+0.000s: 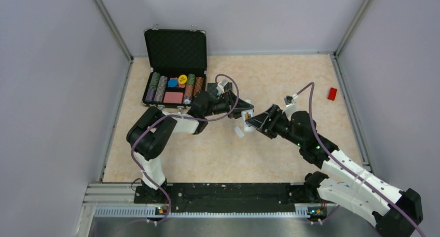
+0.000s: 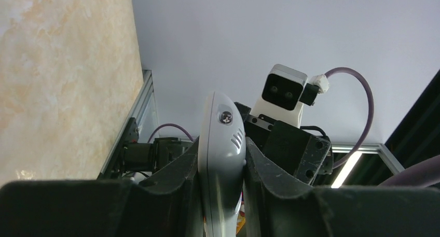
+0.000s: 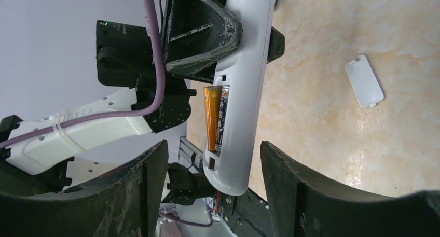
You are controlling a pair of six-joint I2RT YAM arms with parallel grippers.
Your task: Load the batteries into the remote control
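White plastic remote control (image 1: 249, 126) is being held up over the table (image 1: 290, 76) near the middle of the top view, and my left claw (image 1: 236, 106) is clamping it from 9 o'clock. On the left wrist feed I am seeing that claw (image 2: 220, 151) pressing both fingers (image 2: 176, 169) against the broad faces of the remote control (image 2: 220, 138), with its rounded end pointing to 12 o'clock.

My right claw (image 1: 255, 121) is sitting at 3 o'clock of the remote in the top view. On the right wrist feed this claw (image 3: 212, 159) is standing wide apart and gripping nothing. One finger (image 3: 148, 190) is at 8 o'clock of the remote control (image 3: 244, 159) and the other is at 4 o'clock, neither touching it.

The battery bay is facing this camera with nothing covering it. The orange battery (image 3: 210, 117) is lying lengthwise on the bay's 9 o'clock side. The dark battery (image 3: 222, 115) is sitting just beside it at 3 o'clock, deeper in and mostly hidden. I cannot tell whether the orange one is fully seated.

The loose battery cover (image 3: 364, 81) is lying flat on the table at 3 o'clock of the remote on this feed. In the top view the cover (image 1: 238, 131) is lying at 7 o'clock of the remote.

An open case of poker chips (image 1: 175, 73) is sitting at 10 o'clock on the table, and a small red block (image 1: 332, 94) is lying at 2 o'clock, well apart from both claws
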